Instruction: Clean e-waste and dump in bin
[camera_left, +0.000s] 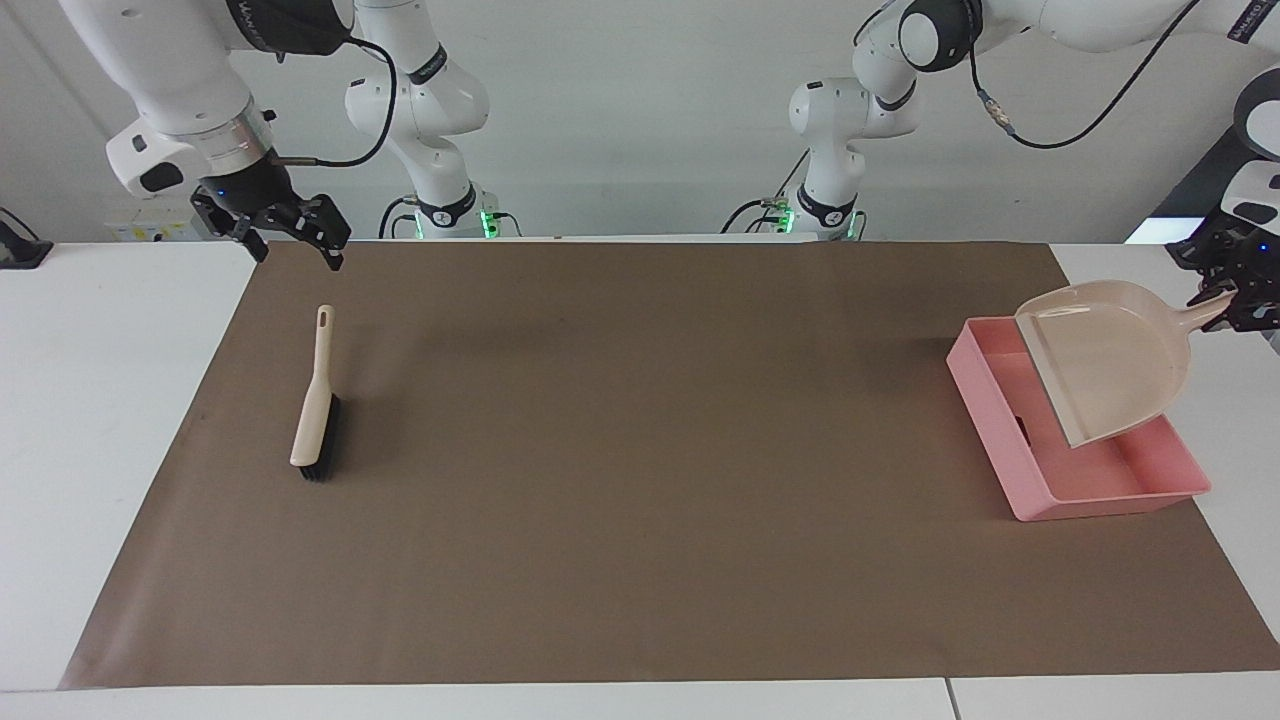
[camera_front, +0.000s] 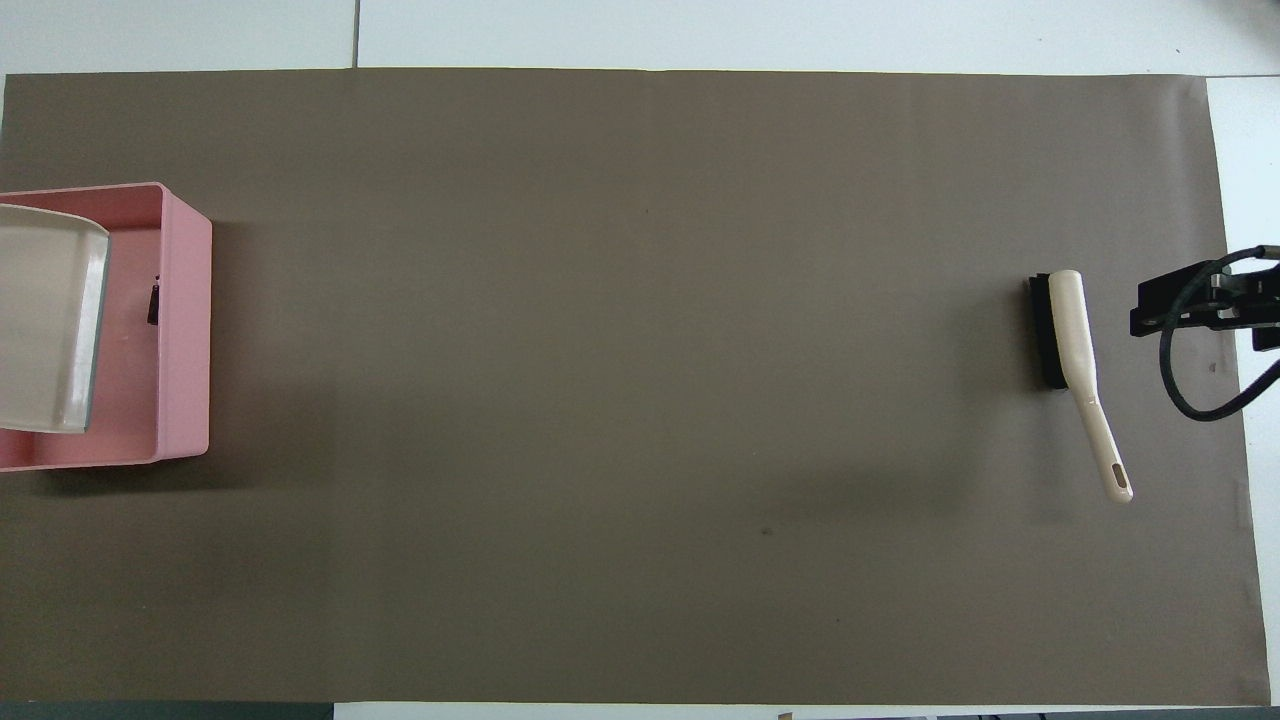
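The left end effector (camera_left: 1235, 300) grips the beige plastic dustpan (camera_left: 1105, 360) by its handle, held over the shallow pink plastic bin (camera_left: 1110, 490). Nothing lies inside the bin. Carry the lip past the bin's wall and over the mat, held fairly level. The right end effector (camera_left: 290, 240) hangs wide open near the cream-handled black-bristled brush (camera_left: 316, 400) on the desk.

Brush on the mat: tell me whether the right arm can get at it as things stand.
Probably yes. The right gripper hangs open above the mat's edge near the brush, whose handle lies bare with nothing beside it.
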